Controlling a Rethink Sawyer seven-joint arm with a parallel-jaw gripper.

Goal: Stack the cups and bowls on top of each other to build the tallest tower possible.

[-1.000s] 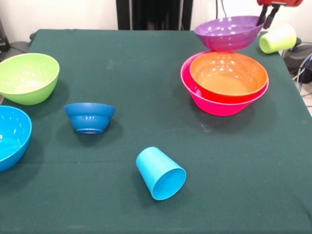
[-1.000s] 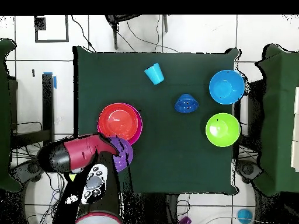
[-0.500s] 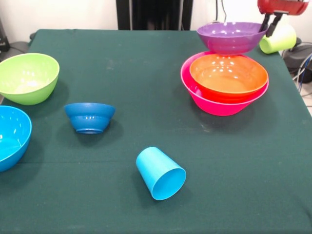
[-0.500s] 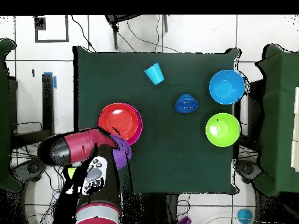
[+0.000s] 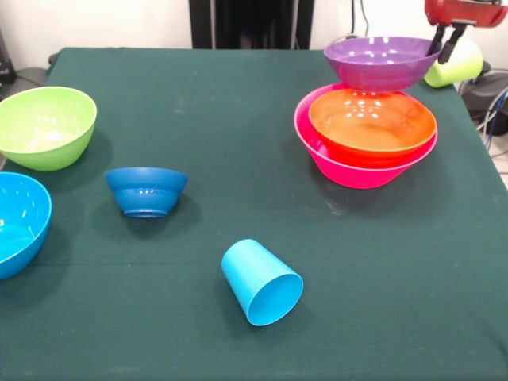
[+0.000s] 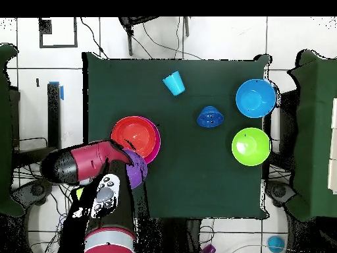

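Observation:
My gripper [image 5: 440, 49] is shut on the right rim of the purple bowl [image 5: 381, 62], holding it in the air above the far edge of the tower. The tower is the orange bowl [image 5: 373, 121] nested in the pink bowl [image 5: 357, 175]. In the overhead view the arm covers the gripper and part of the purple bowl [image 6: 136, 172]. A yellow-green cup [image 5: 459, 67] lies on its side just behind the gripper. The sky blue cup [image 5: 262, 282] lies on its side near the front.
A small dark blue bowl [image 5: 147, 190] lies on its side left of centre. A lime green bowl [image 5: 44, 127] and a sky blue bowl [image 5: 16, 222] stand upright at the left edge. The table's right edge is close beside the tower.
The gripper has lowered the purple bowl a little and carried it slightly right in the front view. Everything else has stayed put.

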